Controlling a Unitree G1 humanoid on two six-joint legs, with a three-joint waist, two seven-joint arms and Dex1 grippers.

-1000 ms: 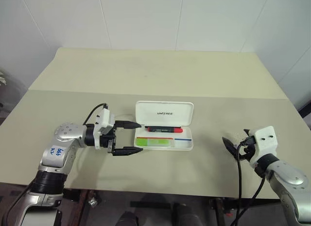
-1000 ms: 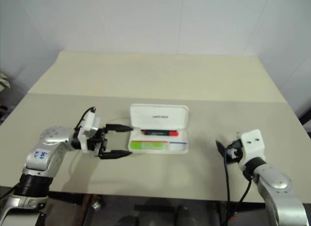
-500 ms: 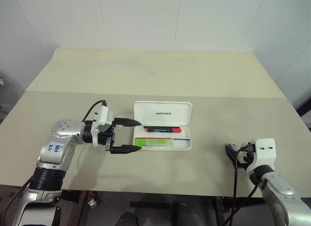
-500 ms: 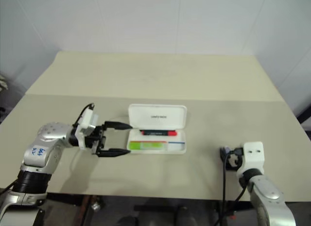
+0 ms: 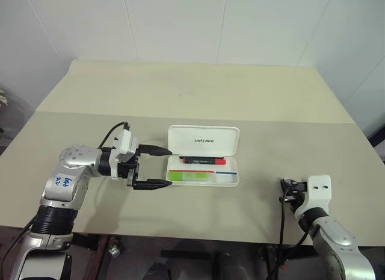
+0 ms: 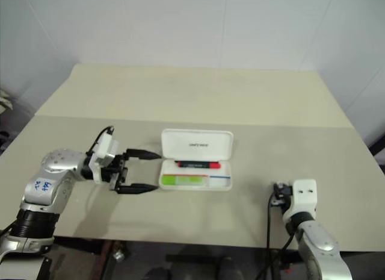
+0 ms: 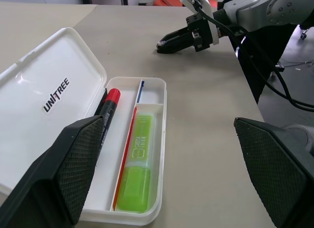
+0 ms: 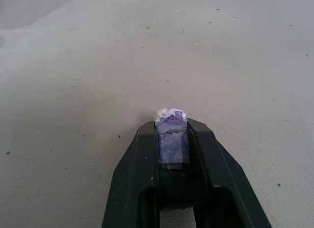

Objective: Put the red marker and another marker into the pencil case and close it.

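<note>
The white pencil case lies open in the middle of the table, its lid tipped back. In the rear slot of its tray rests the red marker, and the lime-green marker lies in the front slot. My left gripper is open at the case's left end, one finger near the lid corner and the other by the tray's front corner, with nothing held. Low near the table's front right edge, my right gripper is shut, with a small purple and white bit showing between its tips.
The beige table stretches far behind the case, with a seam running across it. White walls close in at the back and right. A black cable hangs from my right wrist past the front edge.
My right gripper has gone from open to shut and has sunk lower toward the table's front edge. The left gripper stays open beside the case.
</note>
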